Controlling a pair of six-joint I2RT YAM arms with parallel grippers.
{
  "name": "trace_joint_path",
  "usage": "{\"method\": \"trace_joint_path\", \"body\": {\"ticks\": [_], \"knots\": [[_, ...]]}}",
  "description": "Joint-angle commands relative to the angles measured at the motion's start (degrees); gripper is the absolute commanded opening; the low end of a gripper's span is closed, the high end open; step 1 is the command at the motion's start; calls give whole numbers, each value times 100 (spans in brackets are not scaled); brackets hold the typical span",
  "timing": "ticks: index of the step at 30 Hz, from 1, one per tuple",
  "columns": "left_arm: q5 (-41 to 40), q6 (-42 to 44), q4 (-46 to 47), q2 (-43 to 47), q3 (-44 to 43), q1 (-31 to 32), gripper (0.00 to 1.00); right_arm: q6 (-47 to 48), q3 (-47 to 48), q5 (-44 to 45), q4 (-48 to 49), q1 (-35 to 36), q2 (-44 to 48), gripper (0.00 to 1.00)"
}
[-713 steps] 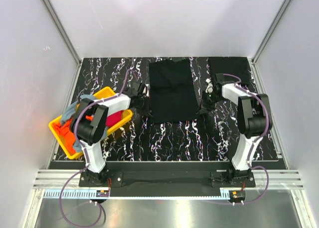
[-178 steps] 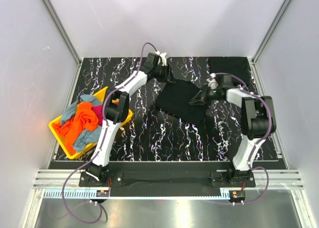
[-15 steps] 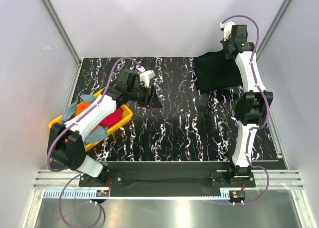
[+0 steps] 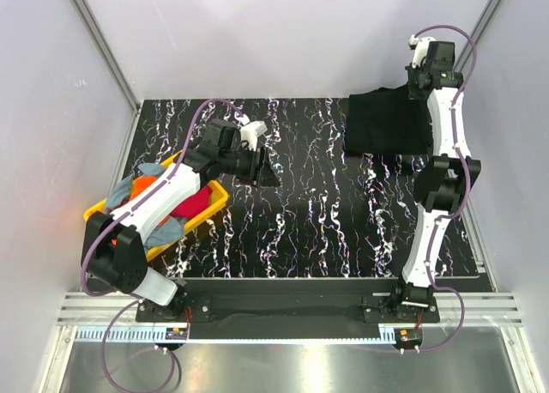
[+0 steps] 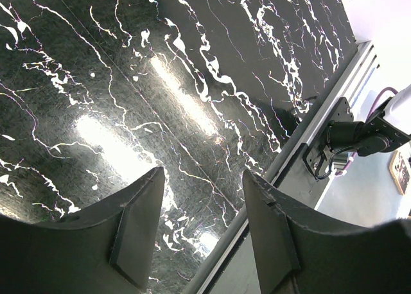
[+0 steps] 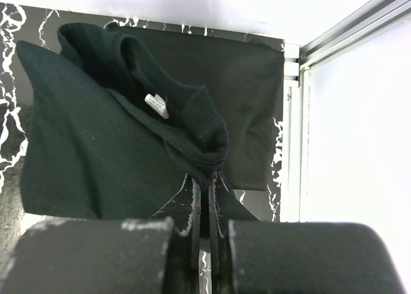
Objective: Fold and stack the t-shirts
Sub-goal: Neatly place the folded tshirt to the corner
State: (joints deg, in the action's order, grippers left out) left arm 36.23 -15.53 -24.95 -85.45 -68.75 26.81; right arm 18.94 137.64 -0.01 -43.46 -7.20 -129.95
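Note:
A folded black t-shirt [image 4: 384, 123] hangs partly lifted over the table's far right corner. My right gripper [image 4: 419, 90] is shut on its bunched edge near the collar. In the right wrist view the cloth [image 6: 96, 146] droops from the pinched fingertips of the right gripper [image 6: 205, 178], its white label showing. Under it lies another flat black t-shirt [image 6: 253, 95] in the corner. My left gripper [image 4: 268, 174] hovers over the table's left middle. In the left wrist view the left gripper [image 5: 202, 175] is open and holds nothing.
A yellow basket [image 4: 214, 202] at the left edge holds orange, red and grey-blue shirts [image 4: 141, 200]. Metal frame posts and white walls close in behind the far right corner [image 6: 340, 24]. The table's near rail [image 5: 308, 114] shows beyond the left fingers.

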Motion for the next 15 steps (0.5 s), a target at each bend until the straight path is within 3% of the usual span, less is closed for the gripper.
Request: {"method": "trace_joint_path", "body": {"ticks": [1, 15], "knots": [[139, -38, 219, 116, 55, -9, 57, -128, 351, -297, 347, -62, 75, 0], [113, -38, 219, -7, 64, 0, 57, -75, 1177, -412, 496, -308, -759, 0]]}}
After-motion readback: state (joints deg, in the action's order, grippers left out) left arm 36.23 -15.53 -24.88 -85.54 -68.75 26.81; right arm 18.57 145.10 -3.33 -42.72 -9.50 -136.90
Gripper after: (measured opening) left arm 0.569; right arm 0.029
